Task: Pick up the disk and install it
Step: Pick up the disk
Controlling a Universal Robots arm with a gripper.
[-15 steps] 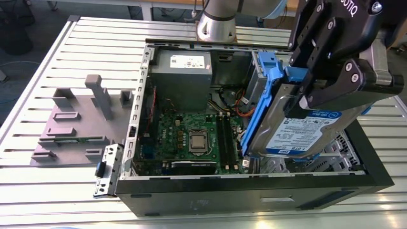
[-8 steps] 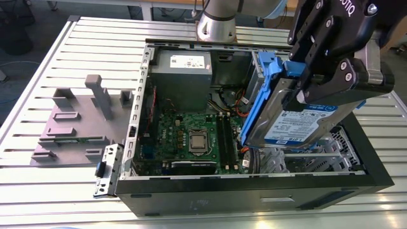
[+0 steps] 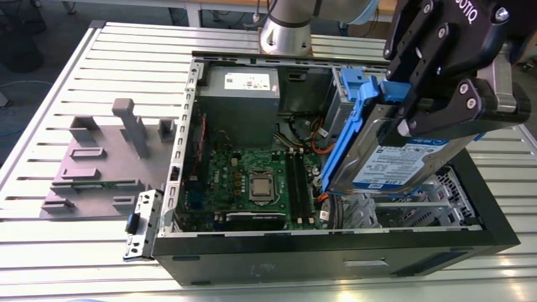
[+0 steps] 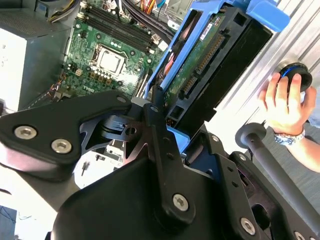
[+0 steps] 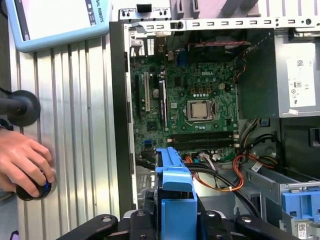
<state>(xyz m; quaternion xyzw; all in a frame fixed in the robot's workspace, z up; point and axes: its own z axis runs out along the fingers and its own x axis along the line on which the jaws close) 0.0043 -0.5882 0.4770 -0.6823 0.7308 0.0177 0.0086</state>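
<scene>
A table (image 3: 126, 56) of silver metal slats carries everything, with dark floor (image 3: 21, 88) beyond its edge at the exterior view's left. On it lies an open black computer case (image 3: 336, 255). Its green circuit board (image 3: 251, 182) faces up, and a grey power box (image 3: 239, 88) sits at the far end. Just beside the case, at the exterior view's left, is a grey moulded tray (image 3: 92, 170) with upright posts. The arm (image 3: 285, 28) rises at the table's far edge, behind the case.

The gripper (image 3: 424, 116) hangs over the case at the exterior view's right, its fingers clamped tight on the disk (image 3: 394, 167). The disk is tilted steeply with its label towards the near side. Its lower end is above the case, over the space between the circuit board and a bare metal cage (image 3: 419, 201).

In both wrist views a person's hand (image 4: 285, 102) (image 5: 22, 160) rests on a round black knob (image 4: 300, 72) on the slats outside the case. The first wrist view also shows a screen (image 5: 55, 20) in a pale blue casing lying on the table.

The gripper's upper part is cut off by the exterior view's top edge, and its far finger is hidden behind the disk. The person is out of frame past the wrist.
</scene>
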